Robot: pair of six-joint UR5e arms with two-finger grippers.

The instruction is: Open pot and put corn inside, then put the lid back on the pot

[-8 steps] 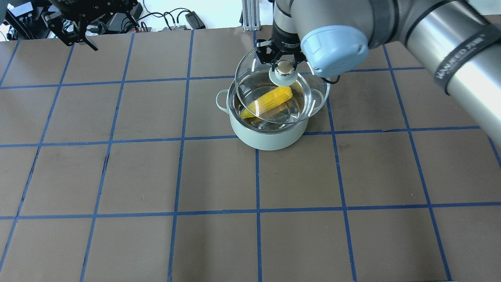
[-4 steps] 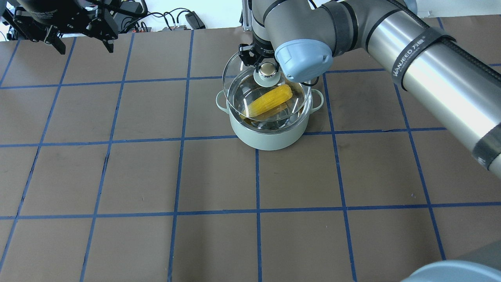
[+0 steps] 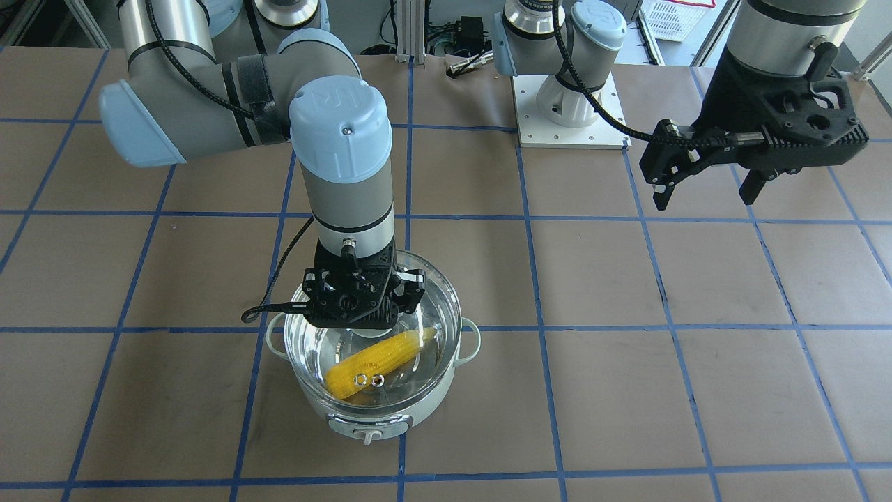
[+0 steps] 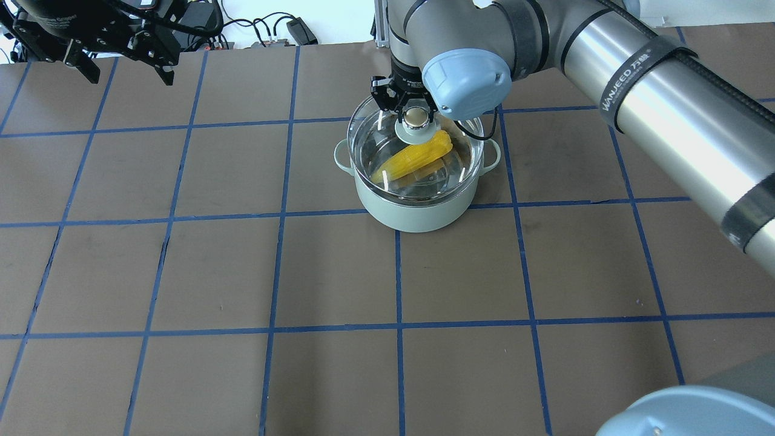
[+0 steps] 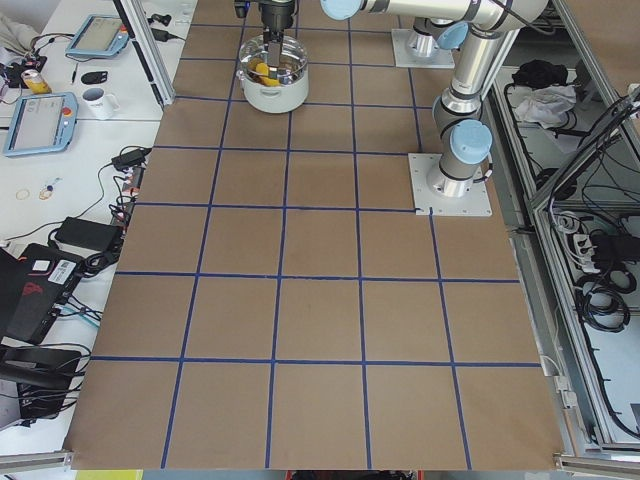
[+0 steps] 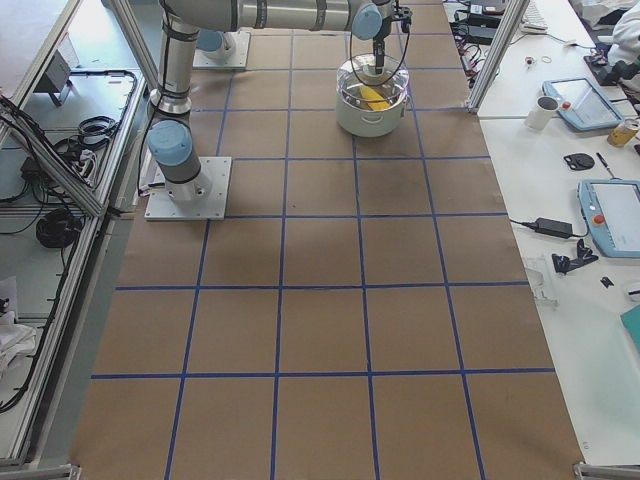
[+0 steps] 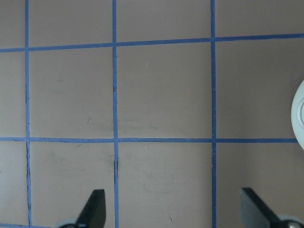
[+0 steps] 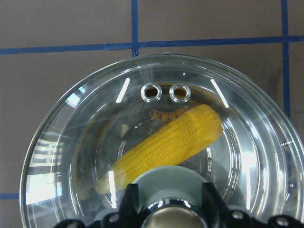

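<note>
The mint-green pot [image 4: 418, 213] stands at mid-table, also in the front view [image 3: 369, 420]. The yellow corn [image 4: 415, 157] lies inside it on the steel floor, seen through the glass [image 3: 373, 362] [image 8: 166, 147]. My right gripper [image 4: 415, 114] is shut on the metal knob of the clear glass lid [image 4: 381, 130] and holds it level, centred over the pot's rim [image 3: 362, 317]. I cannot tell whether the lid touches the rim. Its two vent holes [image 8: 165, 92] show. My left gripper [image 4: 129, 71] is open and empty, raised at the far left [image 3: 705, 199] [image 7: 174, 211].
The table is brown paper with a blue tape grid. Cables and small devices [image 4: 272, 30] lie along its far edge. The left arm's white base plate [image 3: 568, 118] is near the robot's side. Tablets and a mug [image 6: 545, 112] sit on a side bench.
My right gripper has carried the lid leftward and down, from off-centre behind the pot to centred over its rim. My left gripper has drifted slightly at the far left.
</note>
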